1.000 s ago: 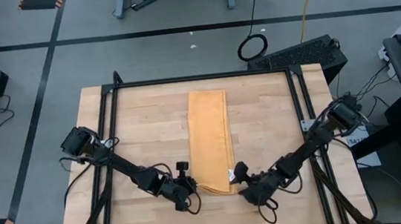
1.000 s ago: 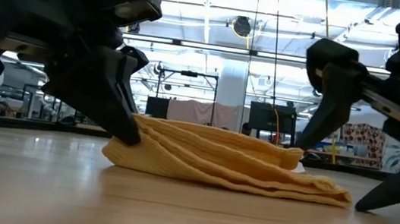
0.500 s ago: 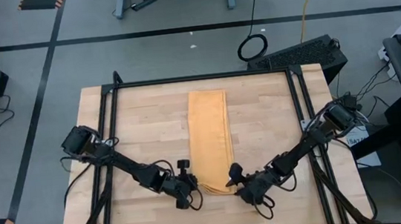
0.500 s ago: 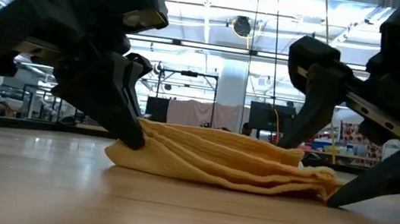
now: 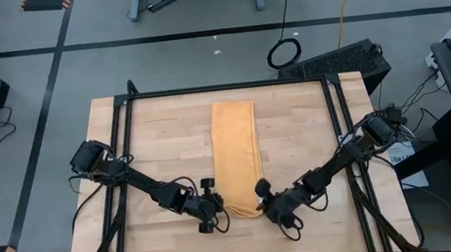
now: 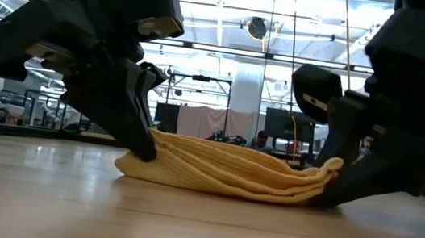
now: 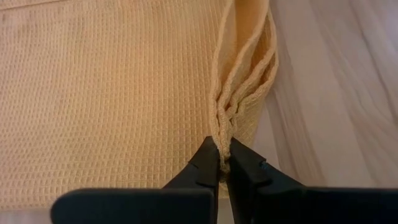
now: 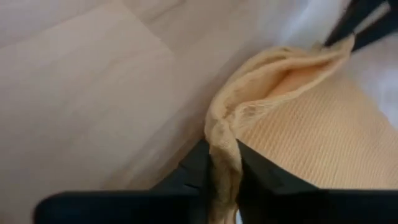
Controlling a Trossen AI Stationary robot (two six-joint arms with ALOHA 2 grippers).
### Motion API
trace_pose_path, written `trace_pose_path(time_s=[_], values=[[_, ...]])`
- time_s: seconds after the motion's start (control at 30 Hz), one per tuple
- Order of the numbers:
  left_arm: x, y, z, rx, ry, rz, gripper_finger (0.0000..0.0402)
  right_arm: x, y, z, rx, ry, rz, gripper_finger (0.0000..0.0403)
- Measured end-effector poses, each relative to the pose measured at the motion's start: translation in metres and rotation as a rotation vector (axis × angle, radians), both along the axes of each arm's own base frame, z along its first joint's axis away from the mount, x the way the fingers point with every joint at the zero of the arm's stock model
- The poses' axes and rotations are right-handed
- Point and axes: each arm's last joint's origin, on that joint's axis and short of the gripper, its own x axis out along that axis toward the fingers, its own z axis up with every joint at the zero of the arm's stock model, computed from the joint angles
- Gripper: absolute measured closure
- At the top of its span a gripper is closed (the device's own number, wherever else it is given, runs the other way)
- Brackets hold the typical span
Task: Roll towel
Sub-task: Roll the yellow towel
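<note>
Towel (image 5: 236,157) lies folded lengthwise, mid surface (image 5: 160,141). R gripper (image 5: 264,207) has just clamped onto near corner; L gripper (image 5: 218,214) already clamped on opposite corner. Both corners secured, rolling can start.

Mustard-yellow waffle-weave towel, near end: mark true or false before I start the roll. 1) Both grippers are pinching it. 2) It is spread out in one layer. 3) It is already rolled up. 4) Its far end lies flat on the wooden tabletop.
1) True: the left gripper and right gripper are each shut on a near corner of the mustard-yellow waffle-weave towel.
2) False: it is folded into a long layered strip.
3) False: no roll yet.
4) True, on the wooden tabletop.
</note>
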Motion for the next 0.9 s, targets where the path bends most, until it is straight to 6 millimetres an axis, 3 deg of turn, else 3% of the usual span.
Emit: trace_pose_path(time_s=[0.07,0.17,0.37,0.63,0.9], values=[[0.0,-0.003,0.001,-0.003,-0.01,0.002,0.0381,0.0,0.0,0.0,0.042,0.007,-0.047,0.0388],[-0.003,-0.01,0.002,-0.015,-0.028,0.0,0.036,0.0,0.0,0.0,0.134,0.011,-0.139,0.0394],[-0.014,-0.03,0.002,0.019,-0.063,0.018,0.028,0.0,0.002,0.001,0.348,0.014,-0.359,0.0398],[-0.035,-0.057,0.004,0.159,-0.165,0.07,0.0186,-0.002,0.007,0.002,0.504,0.023,-0.491,0.04],[-0.044,-0.072,-0.004,0.261,-0.198,0.018,0.016,0.001,0.006,0.004,0.584,0.013,-0.538,0.04]])
